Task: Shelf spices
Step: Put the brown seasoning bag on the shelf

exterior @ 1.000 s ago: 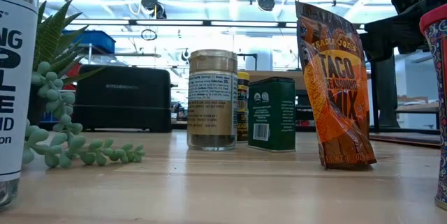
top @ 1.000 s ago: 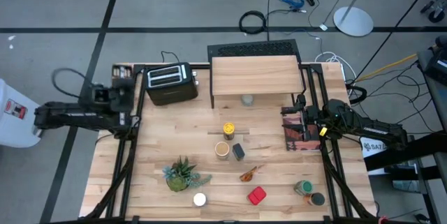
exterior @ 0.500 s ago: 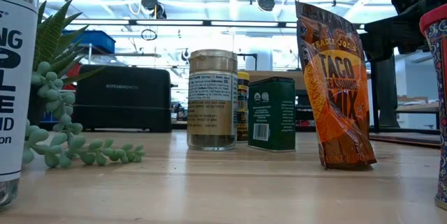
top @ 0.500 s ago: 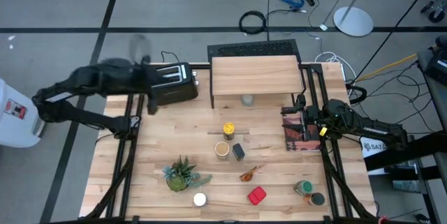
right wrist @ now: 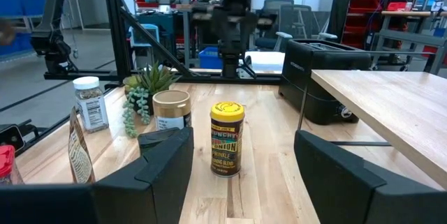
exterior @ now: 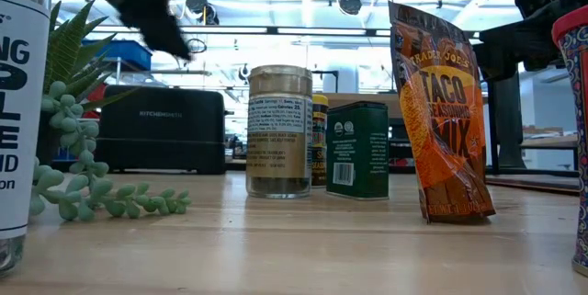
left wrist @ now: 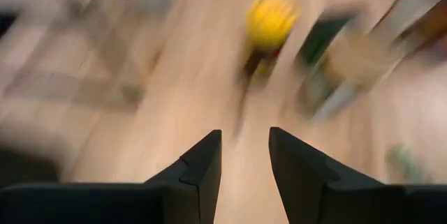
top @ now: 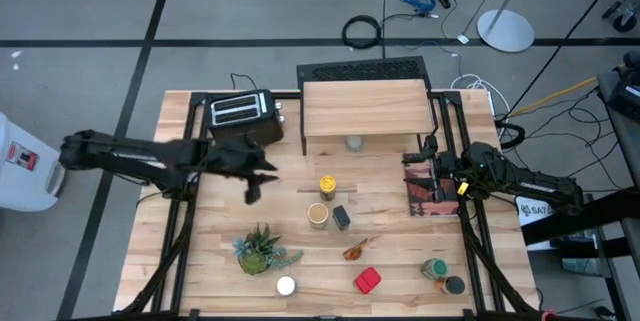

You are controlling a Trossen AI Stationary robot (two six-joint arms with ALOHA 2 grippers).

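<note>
The spices stand loose on the table's middle and near part: a yellow-lidded jar [top: 327, 183] [right wrist: 227, 139], a tan-lidded jar [top: 318, 214], a dark square tin [top: 342, 217], an orange packet [top: 355, 249], a red tin [top: 368, 280] and a white-capped shaker [top: 286, 285]. One more jar [top: 354, 143] sits under the shelf [top: 365, 108] at the far edge. My left gripper [top: 253, 189] [left wrist: 244, 140] hovers open left of the yellow-lidded jar, nothing between its fingers. My right gripper [top: 415, 161] [right wrist: 241, 140] waits open at the right edge, pointing level at that jar.
A black toaster [top: 243, 121] stands at the far left beside the shelf. A small green plant [top: 262, 249] sits near the front left. Two more jars [top: 441, 275] stand at the near right corner. Bare wood lies between the left gripper and the jars.
My left arm has swung fast from the table's left edge, past the toaster, toward the table's middle and near edge, ending left of the yellow-lidded jar. My right arm and all the spices have kept still.
</note>
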